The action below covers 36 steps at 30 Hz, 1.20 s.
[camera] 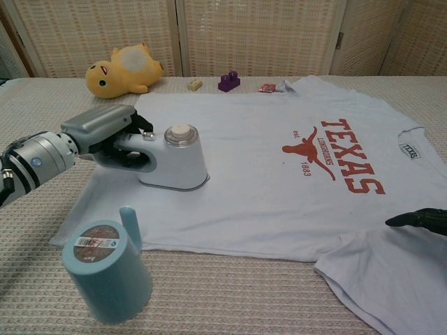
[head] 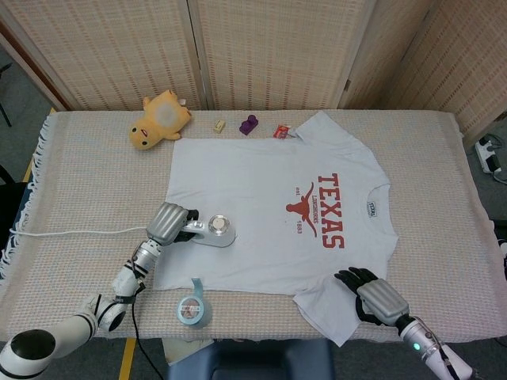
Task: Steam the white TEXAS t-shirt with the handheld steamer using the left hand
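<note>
Wicker folding screens behind, bench [head: 444, 158] covered in a beige woven cloth. White TEXAS t-shirt [head: 269, 214] [camera: 272, 174] lies flat and face up across the middle, collar toward the robot's right, red longhorn print readable from the hem side. One sleeve points to the far edge, the other to the near edge.

Handheld steamer [head: 218, 231] [camera: 174, 162] sits soleplate-down on the shirt's hem end, near the left side. Left hand [head: 170, 225] [camera: 105, 132] has its fingers wrapped around the steamer handle, firm grip, forearm angled low over the cloth. White cord [head: 79, 232] runs from the hand area off toward the bench's left edge.

Right hand [head: 372, 294] rests on the near sleeve, dark fingers [camera: 412, 219] lying on the fabric. Can't tell whether it grips the cloth or just lies on it.

Other stuff:
- Light blue upside-down mug [head: 192, 307] [camera: 105, 269] on the bare cloth just off the shirt's near edge, close to the left arm.
- Yellow plush toy [head: 158, 119] [camera: 126, 70] at the far left corner of the shirt, not touching it.
- Along the far edge: small tan block [head: 219, 124] [camera: 194, 84], purple toy block [head: 249, 123] [camera: 228, 81], small red wrapper [head: 280, 131] [camera: 267, 88] right beside the far sleeve.
</note>
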Available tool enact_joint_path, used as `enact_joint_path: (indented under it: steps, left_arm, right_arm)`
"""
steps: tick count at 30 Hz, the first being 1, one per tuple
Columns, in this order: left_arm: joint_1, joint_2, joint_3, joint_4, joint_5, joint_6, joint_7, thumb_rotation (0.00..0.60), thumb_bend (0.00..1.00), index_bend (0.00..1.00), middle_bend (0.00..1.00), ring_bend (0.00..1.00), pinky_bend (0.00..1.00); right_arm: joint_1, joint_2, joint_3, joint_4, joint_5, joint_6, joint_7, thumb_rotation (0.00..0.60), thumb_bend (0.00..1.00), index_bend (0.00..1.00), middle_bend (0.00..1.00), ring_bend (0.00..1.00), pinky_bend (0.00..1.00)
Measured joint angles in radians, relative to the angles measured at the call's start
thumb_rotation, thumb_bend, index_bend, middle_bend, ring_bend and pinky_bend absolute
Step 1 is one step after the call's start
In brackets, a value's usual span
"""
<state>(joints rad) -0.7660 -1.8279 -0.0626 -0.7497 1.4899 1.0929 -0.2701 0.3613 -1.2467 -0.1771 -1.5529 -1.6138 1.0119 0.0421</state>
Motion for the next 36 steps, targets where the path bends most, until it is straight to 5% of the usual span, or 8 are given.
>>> enact_joint_path:
  steps: [11,19,26,36]
  left_arm:
    - [0.138,0.144,0.075,-0.107,0.051,0.131,0.002,0.600,0.43,1.00,1.00,0.84,0.73]
    - [0.146,0.180,0.025,-0.158,0.034,0.164,0.011,0.600,0.43,1.00,1.00,0.84,0.73]
    - [0.064,0.091,-0.057,-0.119,-0.015,0.083,0.043,0.600,0.43,0.99,1.00,0.84,0.73]
    - [-0.034,-0.078,-0.098,0.061,-0.056,-0.038,0.099,0.600,0.43,1.00,1.00,0.84,0.73]
  right_arm:
    - [-0.002,0.002,-0.002,0.001,-0.007,0.006,0.003,0.443,0.95,0.00,0.06,0.00,0.07]
    - [-0.004,0.004,-0.002,-0.002,-0.015,0.017,0.005,0.442,0.95,0.00,0.06,0.00,0.07]
    - [-0.011,0.008,-0.002,-0.004,-0.015,0.028,0.005,0.441,0.95,0.00,0.06,0.00,0.07]
    - [-0.013,0.011,0.002,0.001,-0.004,0.025,0.010,0.443,0.95,0.00,0.06,0.00,0.07]
